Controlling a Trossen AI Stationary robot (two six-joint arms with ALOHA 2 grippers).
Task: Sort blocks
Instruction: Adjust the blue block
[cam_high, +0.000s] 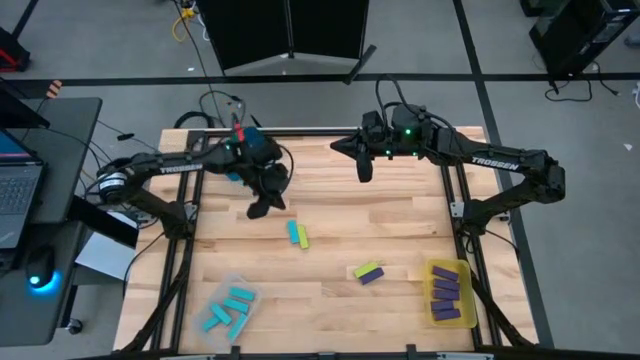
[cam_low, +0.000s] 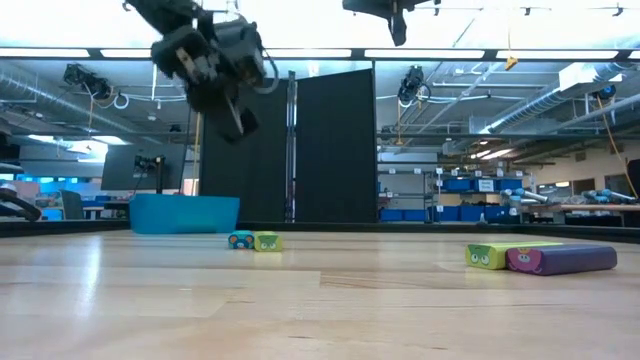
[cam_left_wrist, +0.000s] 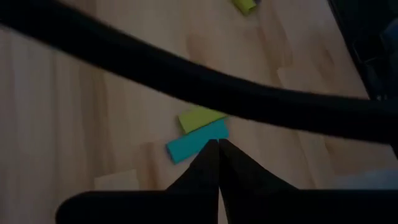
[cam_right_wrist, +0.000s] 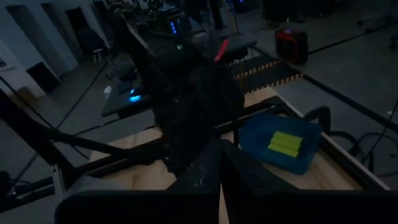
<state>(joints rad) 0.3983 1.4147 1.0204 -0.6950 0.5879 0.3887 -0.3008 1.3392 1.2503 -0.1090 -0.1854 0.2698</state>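
Left gripper (cam_high: 262, 207), fingers pressed together, hovers near the cyan-and-lime block pair (cam_high: 298, 234); it should spread before descending squarely.

The left arm (cam_high: 190, 165) hides most of the blue bin (cam_high: 232, 172).

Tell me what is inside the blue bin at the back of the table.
The right wrist view shows lime green blocks lying in the blue bin. From above, the left arm covers most of it, so its far part stays hidden.
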